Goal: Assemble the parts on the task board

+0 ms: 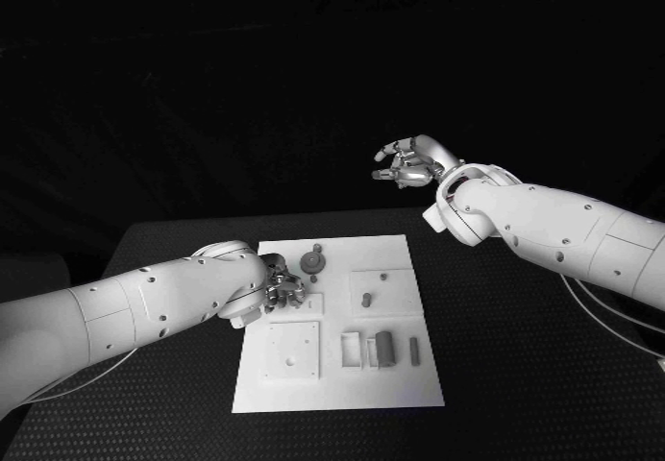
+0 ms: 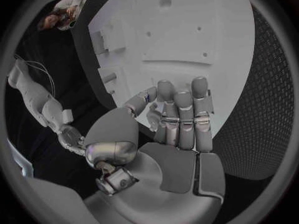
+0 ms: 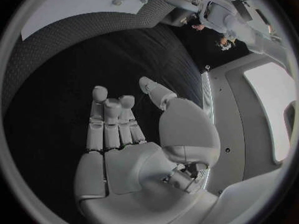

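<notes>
The white task board [image 1: 395, 379] lies in the middle of the black table. On it are a round part [image 1: 314, 259], a small peg [image 1: 366, 300], a square plate [image 1: 294, 351] and upright blocks [image 1: 381, 348]. My left hand [image 1: 282, 286] is low over the board's left side, near the round part. In the left wrist view this hand [image 2: 177, 117] curls its fingers over the board [image 2: 187, 40], thumb close beside them, and nothing shows between them. My right hand [image 1: 411, 161] is raised high beyond the board's far right corner. Its palm [image 3: 134, 149] is bare and its fingers are extended.
The black table [image 1: 527, 384] runs wide on both sides of the board. My right forearm [image 1: 554, 230] hangs above the table's right half. Thin cables [image 1: 610, 312] trail under that arm.
</notes>
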Motion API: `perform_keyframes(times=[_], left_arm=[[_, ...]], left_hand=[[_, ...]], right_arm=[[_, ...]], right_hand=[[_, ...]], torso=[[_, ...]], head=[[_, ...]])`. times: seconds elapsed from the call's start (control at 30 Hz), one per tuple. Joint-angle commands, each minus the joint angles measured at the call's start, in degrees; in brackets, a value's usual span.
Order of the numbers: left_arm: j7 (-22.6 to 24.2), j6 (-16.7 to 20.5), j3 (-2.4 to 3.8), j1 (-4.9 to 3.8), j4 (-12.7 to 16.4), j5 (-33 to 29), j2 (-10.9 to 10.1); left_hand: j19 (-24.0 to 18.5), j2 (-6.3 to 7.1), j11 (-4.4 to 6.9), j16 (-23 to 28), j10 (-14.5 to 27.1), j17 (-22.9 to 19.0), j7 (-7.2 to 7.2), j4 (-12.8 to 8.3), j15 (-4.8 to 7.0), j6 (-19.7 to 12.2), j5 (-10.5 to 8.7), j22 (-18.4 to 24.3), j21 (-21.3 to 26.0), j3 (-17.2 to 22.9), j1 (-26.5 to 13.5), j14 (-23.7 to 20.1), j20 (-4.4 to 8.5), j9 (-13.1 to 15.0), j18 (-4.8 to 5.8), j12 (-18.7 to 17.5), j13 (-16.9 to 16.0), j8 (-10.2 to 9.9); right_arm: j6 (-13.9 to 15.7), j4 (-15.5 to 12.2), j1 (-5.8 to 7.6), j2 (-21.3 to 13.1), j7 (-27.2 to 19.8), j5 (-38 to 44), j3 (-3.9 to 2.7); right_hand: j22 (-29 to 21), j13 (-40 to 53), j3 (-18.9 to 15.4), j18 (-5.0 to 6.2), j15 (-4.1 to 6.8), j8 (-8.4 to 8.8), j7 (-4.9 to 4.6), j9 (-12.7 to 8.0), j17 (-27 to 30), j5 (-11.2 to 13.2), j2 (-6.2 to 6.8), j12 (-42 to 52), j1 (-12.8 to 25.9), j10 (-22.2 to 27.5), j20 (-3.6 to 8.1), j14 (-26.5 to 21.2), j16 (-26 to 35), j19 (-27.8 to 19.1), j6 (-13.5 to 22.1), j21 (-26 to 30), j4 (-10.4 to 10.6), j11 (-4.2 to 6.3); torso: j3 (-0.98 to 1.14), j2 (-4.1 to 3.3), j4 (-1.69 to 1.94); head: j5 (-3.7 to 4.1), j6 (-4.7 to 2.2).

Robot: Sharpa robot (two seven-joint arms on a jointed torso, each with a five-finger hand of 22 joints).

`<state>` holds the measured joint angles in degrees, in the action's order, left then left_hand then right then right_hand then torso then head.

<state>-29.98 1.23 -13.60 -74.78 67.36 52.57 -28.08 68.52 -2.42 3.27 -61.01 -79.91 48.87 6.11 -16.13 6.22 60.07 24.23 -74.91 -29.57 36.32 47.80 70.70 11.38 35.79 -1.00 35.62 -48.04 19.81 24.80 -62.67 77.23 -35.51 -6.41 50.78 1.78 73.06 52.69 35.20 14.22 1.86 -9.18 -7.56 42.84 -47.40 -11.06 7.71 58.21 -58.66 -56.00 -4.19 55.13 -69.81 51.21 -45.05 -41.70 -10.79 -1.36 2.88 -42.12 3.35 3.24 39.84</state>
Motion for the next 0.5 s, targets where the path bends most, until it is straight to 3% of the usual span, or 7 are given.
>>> perform_keyframes(times=[0.03,0.07,0.13,0.5], left_arm=[[0.26,-1.35,-0.10,0.20,-0.23,1.49,0.16],[0.26,-1.52,-0.10,0.21,-0.27,1.50,0.17],[0.20,-1.64,-0.10,0.25,-0.31,1.54,0.21],[0.30,-3.16,-0.10,0.50,-0.27,2.26,0.16]], left_hand=[[0.79,-0.44,0.40,-0.48,0.99,-0.31,-3.44,0.13,1.34,3.96,0.20,-1.31,-0.22,0.12,0.21,-2.00,1.36,-0.05,-0.85,0.13,-0.01,-0.30],[0.77,-0.42,0.41,-0.54,1.02,-0.37,-3.45,0.15,1.35,3.99,0.20,-1.31,-0.22,0.11,0.19,-2.04,1.36,-0.04,-0.84,0.15,-0.01,-0.30],[0.73,-0.36,0.43,-0.83,1.10,-0.67,-3.49,0.27,1.39,4.13,0.18,-1.30,-0.25,0.04,0.05,-2.19,1.40,0.03,-0.81,0.25,-0.02,-0.28],[0.61,-0.19,0.61,-2.22,1.29,-2.13,-3.68,0.60,1.47,4.80,0.08,-1.31,-0.42,-0.13,-0.31,-2.71,1.57,0.33,-0.68,0.72,0.02,-0.21]], right_arm=[[-0.63,-0.24,0.01,0.01,-0.45,-0.45,-0.03],[-0.63,-0.26,0.01,-0.01,-0.45,-0.46,-0.03],[-0.59,-0.26,0.01,-0.03,-0.44,-0.47,-0.03],[-0.72,-0.27,0.00,0.04,-0.45,-0.54,-0.03]], right_hand=[[-3.38,-6.50,0.76,-0.76,-1.09,0.18,-3.19,-0.02,5.00,0.33,0.04,-6.47,0.81,8.71,-1.51,1.23,8.92,-1.61,-2.12,4.79,0.32,-3.66],[-5.35,-10.27,-0.76,-0.01,-0.58,-0.08,-3.35,-0.14,6.17,0.30,-0.24,-8.30,0.52,6.66,-2.26,4.16,12.69,0.20,-2.05,6.78,-0.23,-3.52],[-5.60,-10.91,-1.06,0.11,-0.66,-0.16,-3.18,-0.26,5.91,0.27,-0.30,-8.22,0.40,6.48,-2.53,4.41,13.36,0.34,-2.10,7.22,-0.23,-3.29],[-5.79,-11.79,-1.45,0.41,-0.63,-0.21,-3.16,-0.50,5.35,0.25,-0.34,-8.00,0.18,6.40,-2.82,4.81,14.18,0.65,-2.08,7.68,-0.25,-3.26]], torso=[[0.02,0.00,0.00],[0.03,0.00,-0.01],[0.00,0.00,0.04],[-0.02,0.01,0.05]], head=[[0.08,0.13],[0.08,0.15],[0.12,0.26],[0.11,0.46]])
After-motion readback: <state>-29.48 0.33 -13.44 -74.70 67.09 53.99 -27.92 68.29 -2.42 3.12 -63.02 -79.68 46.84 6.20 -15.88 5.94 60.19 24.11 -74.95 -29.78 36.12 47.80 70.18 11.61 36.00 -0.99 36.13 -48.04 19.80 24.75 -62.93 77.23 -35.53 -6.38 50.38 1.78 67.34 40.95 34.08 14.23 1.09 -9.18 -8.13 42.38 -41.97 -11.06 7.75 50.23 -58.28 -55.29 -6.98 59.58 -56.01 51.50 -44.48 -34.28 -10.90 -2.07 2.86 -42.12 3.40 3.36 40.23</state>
